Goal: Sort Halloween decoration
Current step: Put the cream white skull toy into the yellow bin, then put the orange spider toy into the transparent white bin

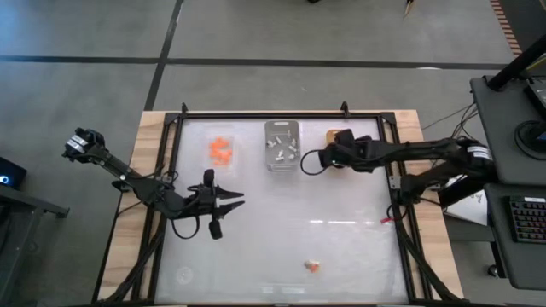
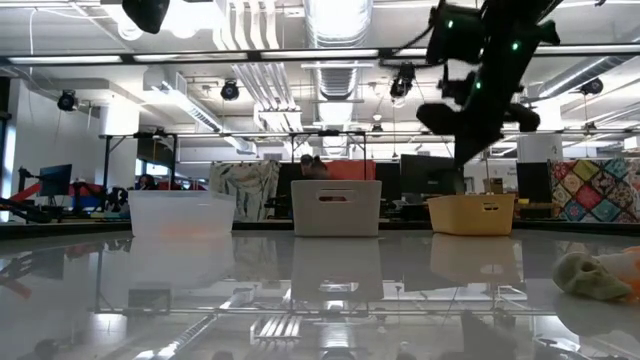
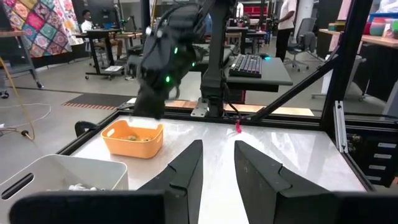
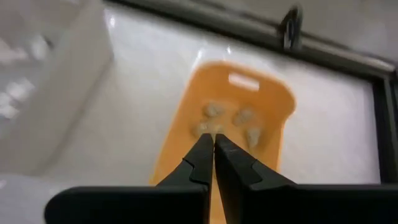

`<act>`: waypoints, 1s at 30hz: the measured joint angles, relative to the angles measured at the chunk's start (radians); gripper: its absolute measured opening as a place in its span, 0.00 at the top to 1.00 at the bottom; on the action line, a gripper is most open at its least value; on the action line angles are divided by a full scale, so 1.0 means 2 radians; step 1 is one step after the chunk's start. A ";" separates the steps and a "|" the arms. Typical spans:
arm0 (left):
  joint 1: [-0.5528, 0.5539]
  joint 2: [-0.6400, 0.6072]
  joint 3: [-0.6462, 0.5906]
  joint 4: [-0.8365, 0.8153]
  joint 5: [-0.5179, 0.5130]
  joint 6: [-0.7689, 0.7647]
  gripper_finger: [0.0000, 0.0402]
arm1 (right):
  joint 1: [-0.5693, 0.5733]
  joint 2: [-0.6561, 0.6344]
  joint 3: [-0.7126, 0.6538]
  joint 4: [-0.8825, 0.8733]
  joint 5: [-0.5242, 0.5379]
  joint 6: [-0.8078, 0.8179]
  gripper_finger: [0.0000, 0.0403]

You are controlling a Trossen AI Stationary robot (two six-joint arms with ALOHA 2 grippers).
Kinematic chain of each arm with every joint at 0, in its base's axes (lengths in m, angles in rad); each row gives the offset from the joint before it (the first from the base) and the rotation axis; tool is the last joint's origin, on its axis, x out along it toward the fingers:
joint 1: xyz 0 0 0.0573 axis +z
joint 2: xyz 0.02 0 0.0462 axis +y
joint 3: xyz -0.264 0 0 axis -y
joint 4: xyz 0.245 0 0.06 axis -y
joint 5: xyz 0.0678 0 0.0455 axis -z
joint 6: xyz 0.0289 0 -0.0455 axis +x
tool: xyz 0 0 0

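Orange trinkets (image 1: 221, 151), grey tray (image 1: 281, 145), orange-yellow tray (image 4: 227, 134), perhaps tan pieces (image 4: 229, 121).

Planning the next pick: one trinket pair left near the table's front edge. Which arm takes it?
Right, probably. The left gripper hangs open at mid-table, but the leftover trinkets lie on the right arm's side. The right gripper is shut over the orange tray at the far edge.

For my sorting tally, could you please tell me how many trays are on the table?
3: clear tray with orange trinkets, grey tray in the middle, orange-yellow tray under the right gripper.
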 joint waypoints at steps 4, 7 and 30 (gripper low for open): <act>0.000 0.000 0.003 0.003 0.000 0.000 0.81 | -0.010 0.030 -0.003 0.000 -0.013 0.003 0.98; 0.000 0.000 0.004 0.003 0.000 -0.003 0.81 | -0.015 0.046 0.002 0.000 -0.013 0.005 0.98; 0.000 0.102 0.002 0.092 0.002 -0.030 0.81 | 0.295 -0.004 0.038 0.088 -0.092 -0.148 0.98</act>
